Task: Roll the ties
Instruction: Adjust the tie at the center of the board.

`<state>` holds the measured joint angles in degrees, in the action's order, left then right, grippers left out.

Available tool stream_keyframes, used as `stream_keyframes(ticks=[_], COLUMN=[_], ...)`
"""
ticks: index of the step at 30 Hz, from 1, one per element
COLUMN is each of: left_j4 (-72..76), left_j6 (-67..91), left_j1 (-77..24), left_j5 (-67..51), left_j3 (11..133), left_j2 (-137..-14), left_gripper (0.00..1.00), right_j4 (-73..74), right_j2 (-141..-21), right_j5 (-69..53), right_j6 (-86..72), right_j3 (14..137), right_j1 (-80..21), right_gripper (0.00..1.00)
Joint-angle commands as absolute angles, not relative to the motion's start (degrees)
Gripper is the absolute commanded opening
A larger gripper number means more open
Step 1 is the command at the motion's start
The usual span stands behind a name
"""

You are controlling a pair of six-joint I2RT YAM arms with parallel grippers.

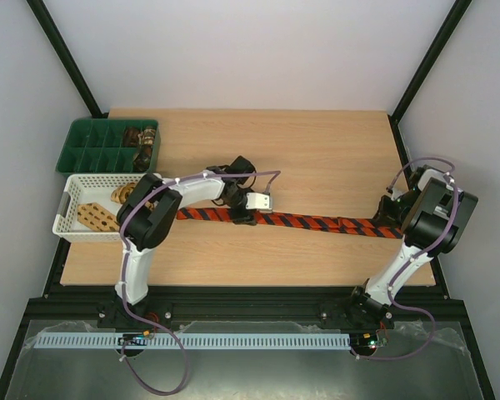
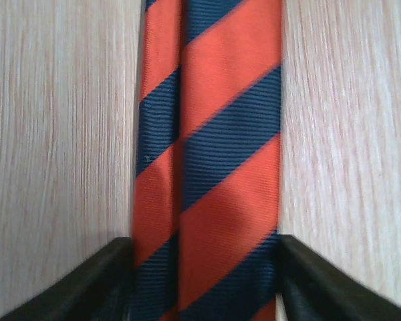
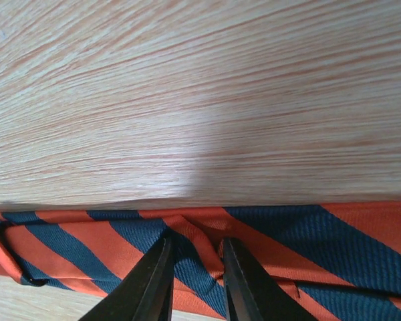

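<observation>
A red-and-black striped tie (image 1: 317, 222) lies stretched left to right across the wooden table. My left gripper (image 1: 242, 217) is down over its left part. In the left wrist view the gripper (image 2: 204, 284) is open, and its fingers (image 2: 100, 287) straddle the flat tie (image 2: 214, 154) at both edges. My right gripper (image 1: 387, 223) is at the tie's right end. In the right wrist view it (image 3: 195, 267) is partly open around a puckered fold of the tie (image 3: 200, 244).
A green compartment tray (image 1: 92, 146) at the back left holds rolled brown ties (image 1: 142, 140). In front of it a white lattice basket (image 1: 67, 218) holds tan patterned ties (image 1: 96, 217). The left arm's elbow hangs over the basket's right side.
</observation>
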<state>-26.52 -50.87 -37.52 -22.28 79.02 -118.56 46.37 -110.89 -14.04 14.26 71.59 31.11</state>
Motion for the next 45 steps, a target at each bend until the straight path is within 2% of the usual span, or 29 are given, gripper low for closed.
stream_keyframes(ticks=[1, 6, 8, 11, 19, 21, 27, 31, 40, 45], left_j4=[-31.3, -33.5, -34.5, -35.2, -30.1, -27.8, -19.3, -19.2, -19.0, -19.7], left_j6=[-51.2, -51.5, -51.5, -51.4, -43.4, -40.9, -33.0, -29.6, -24.5, -23.9], left_j1=[-36.0, -35.1, -35.1, -35.4, -34.6, -33.5, -29.9, -28.0, -27.7, -27.6], left_j5=[-22.0, -23.4, -24.0, -25.8, -27.0, -26.6, -24.7, -25.3, -25.3, -23.0], left_j3=[81.8, 83.4, 83.9, 83.9, 82.3, 81.6, 78.2, 79.1, 78.5, 78.4], left_j2=[-121.7, -122.5, -122.6, -122.0, -116.4, -114.1, -106.2, -104.3, -104.1, -103.7], left_gripper=[0.51, 0.31, 0.31, 0.44, 0.97, 0.99, 0.99, 0.99, 0.99, 0.99], right_j4=[44.0, 44.3, 44.3, 44.7, 45.7, 45.9, 49.5, 53.9, 56.6, 55.4], right_j2=[-116.9, -118.9, -119.9, -121.9, -126.9, -127.7, -129.9, -129.4, -125.9, -126.6], right_j5=[-5.9, -5.5, -5.4, -5.8, -3.7, -3.1, -6.4, -8.7, -12.9, -6.7], right_j6=[14.7, 14.5, 14.4, 14.3, 16.1, 17.3, 20.8, 22.8, 21.0, 18.0], right_j3=[70.9, 73.3, 74.5, 77.2, 84.6, 86.6, 98.2, 102.2, 101.0, 105.1], right_j1=[31.5, 31.5, 31.6, 31.5, 31.6, 31.6, 31.5, 31.5, 29.8, 27.9], right_gripper=[0.24, 0.26, 0.26, 0.27, 0.28, 0.29, 0.44, 0.44, 0.39, 0.51])
